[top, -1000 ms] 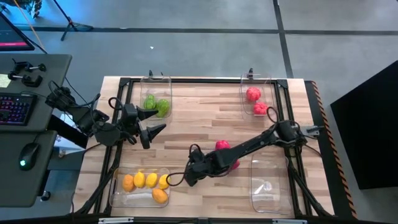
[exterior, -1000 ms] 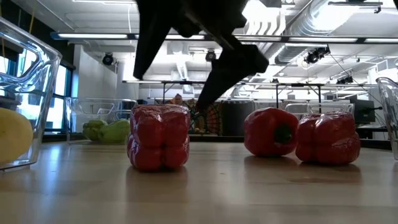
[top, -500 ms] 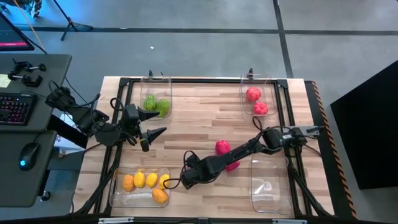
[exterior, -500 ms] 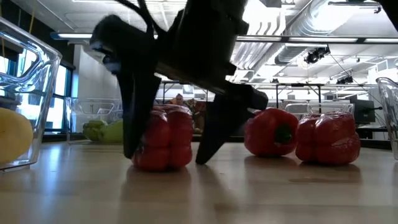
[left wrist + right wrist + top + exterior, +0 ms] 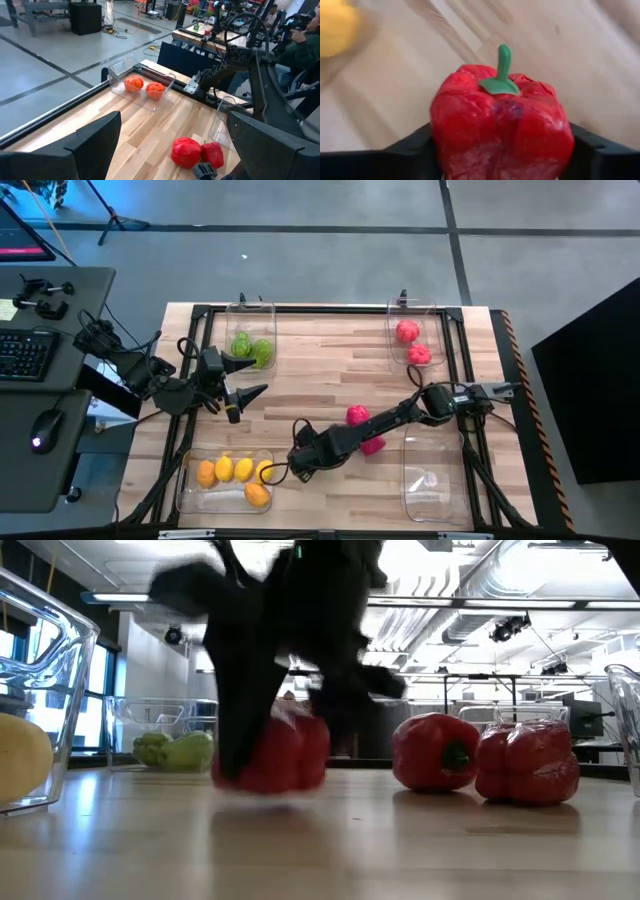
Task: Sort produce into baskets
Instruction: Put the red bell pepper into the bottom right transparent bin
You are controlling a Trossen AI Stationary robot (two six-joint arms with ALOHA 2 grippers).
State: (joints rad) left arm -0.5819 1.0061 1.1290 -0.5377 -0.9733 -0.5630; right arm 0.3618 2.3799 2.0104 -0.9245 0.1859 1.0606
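My right gripper [image 5: 297,463] reaches to the table's near middle and is closing on a red pepper [image 5: 502,125] with a green stem. The arm hides this pepper in the high view; it shows blurred in the low view [image 5: 285,755]. Two more red peppers [image 5: 357,416] [image 5: 372,444] rest on the table beside the right arm. My left gripper [image 5: 245,393] is open and empty at the left, near the far-left basket [image 5: 250,315] of green produce. The near-left basket [image 5: 185,480] holds yellow and orange pieces, and the far-right basket [image 5: 412,310] holds red ones. My right gripper has the red pepper between its two fingers, at two opposite sides [image 5: 437,137], low on its body. The fingers [image 5: 235,720] come from above, slanting down. The pepper's stem [image 5: 503,62] stays free; whether its underside is clear of the table I cannot tell.
A clear basket [image 5: 430,480] with no produce in it stands at the near right. Black frame rails [image 5: 320,308] run along the table's edges. Bare wood lies in the table's middle [image 5: 320,380]. A desk with a keyboard and mouse [image 5: 40,360] stands left of the table.
My right gripper has come down and a little toward the table's near left, over the red pepper, and its fingers are closing in on the pepper's sides. The pepper has shifted and tilted from where it stood upright.
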